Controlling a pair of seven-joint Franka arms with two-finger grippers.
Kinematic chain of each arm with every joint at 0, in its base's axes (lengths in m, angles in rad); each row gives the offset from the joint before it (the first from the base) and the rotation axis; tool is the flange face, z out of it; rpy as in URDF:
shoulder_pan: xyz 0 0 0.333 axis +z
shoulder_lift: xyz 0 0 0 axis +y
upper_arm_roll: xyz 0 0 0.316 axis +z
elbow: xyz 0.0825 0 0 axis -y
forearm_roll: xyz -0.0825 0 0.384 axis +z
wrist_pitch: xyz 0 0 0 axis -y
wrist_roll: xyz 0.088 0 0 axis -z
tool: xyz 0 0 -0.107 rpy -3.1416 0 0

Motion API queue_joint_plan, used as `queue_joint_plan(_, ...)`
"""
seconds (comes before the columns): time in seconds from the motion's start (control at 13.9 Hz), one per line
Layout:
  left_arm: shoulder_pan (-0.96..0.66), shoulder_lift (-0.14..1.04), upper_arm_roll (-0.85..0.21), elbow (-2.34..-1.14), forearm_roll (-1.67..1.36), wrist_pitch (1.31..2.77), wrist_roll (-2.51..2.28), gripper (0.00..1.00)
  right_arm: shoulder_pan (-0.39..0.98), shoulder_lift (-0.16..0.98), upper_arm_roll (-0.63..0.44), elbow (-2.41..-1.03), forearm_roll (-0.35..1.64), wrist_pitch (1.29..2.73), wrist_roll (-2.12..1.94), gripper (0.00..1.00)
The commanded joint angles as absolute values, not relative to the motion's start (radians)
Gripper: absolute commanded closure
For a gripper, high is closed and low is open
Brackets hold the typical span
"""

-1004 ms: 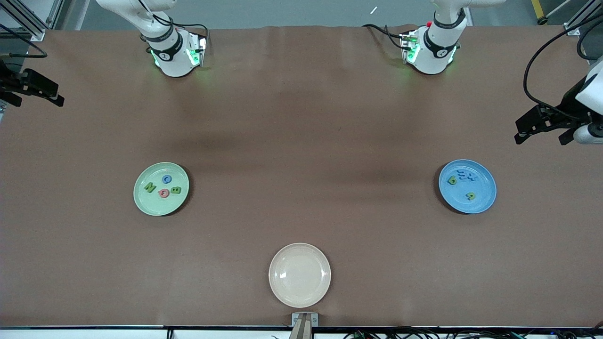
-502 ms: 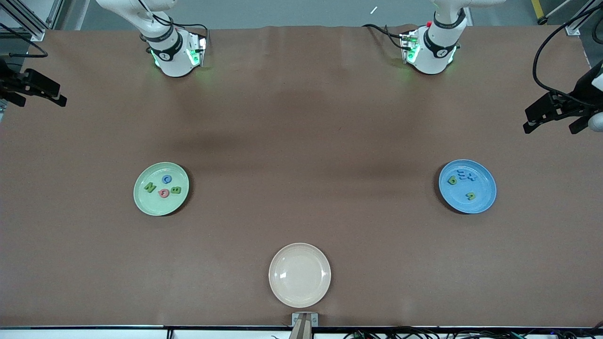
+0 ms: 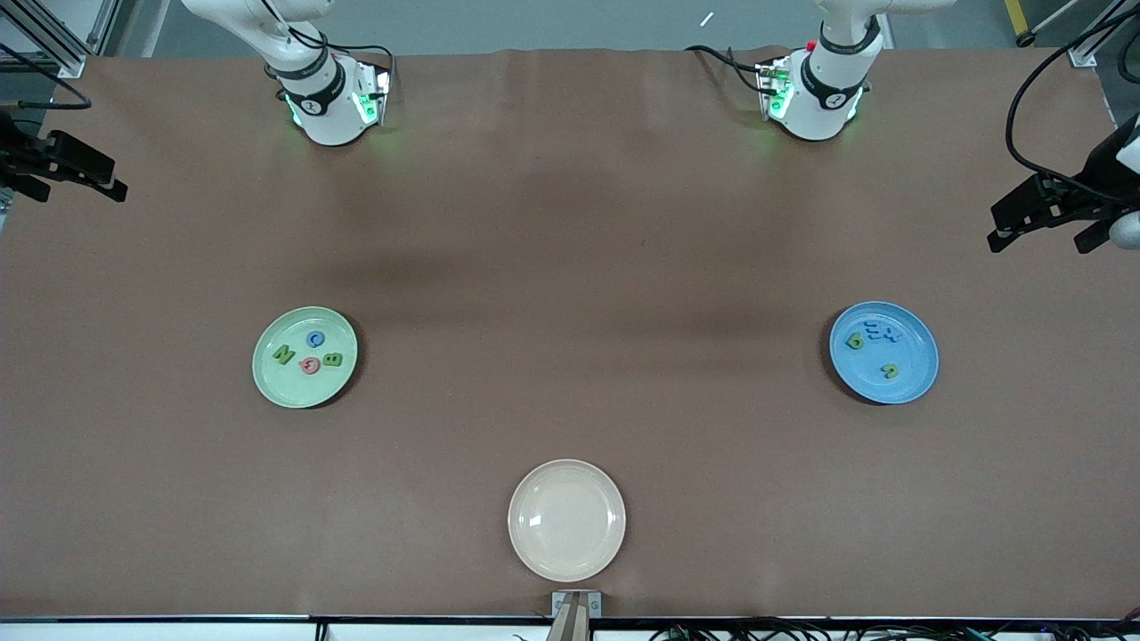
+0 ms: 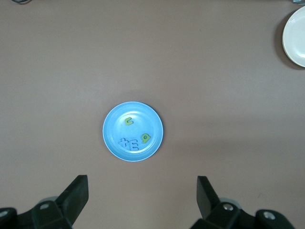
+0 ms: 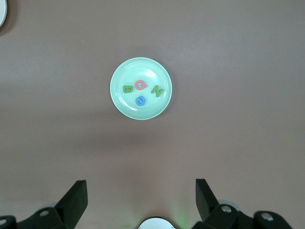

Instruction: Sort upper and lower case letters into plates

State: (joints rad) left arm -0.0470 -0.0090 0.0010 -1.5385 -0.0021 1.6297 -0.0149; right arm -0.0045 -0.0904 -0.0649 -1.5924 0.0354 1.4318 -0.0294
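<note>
Brown table (image 3: 570, 267): capitals in pale green plate (image 3: 267, 383), small letters in blue plate (image 3: 917, 378); left gripper (image 3: 1038, 218) and right gripper (image 3: 67, 174) hover high at the table's ends, jaws spread, empty.

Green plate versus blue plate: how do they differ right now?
The green plate lies toward the right arm's end of the table; the blue plate lies toward the left arm's end. The green plate holds capitals N, Q, G and B; the blue plate holds two green and two blue small letters. Both are round, equal in size, with four letters each.
</note>
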Motion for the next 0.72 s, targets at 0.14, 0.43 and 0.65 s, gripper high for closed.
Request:
queue_joint_plan(0.14,-0.037,-0.008,-0.005,-1.526,-0.018,1.591,-0.002,0.0,-0.017,-0.117,-0.055,-1.623,0.049,1.439,-0.02,0.0)
queue_joint_plan(0.43,-0.038,-0.008,-0.005,-1.525,-0.018,1.577,-0.008,0.0,-0.017,-0.117,-0.055,-1.623,0.049,1.439,-0.02,0.0)
queue_joint_plan(0.65,-0.038,-0.008,-0.005,-1.525,-0.018,1.577,-0.008,0.0,-0.017,-0.117,-0.055,-1.623,0.048,1.439,-0.02,0.0)
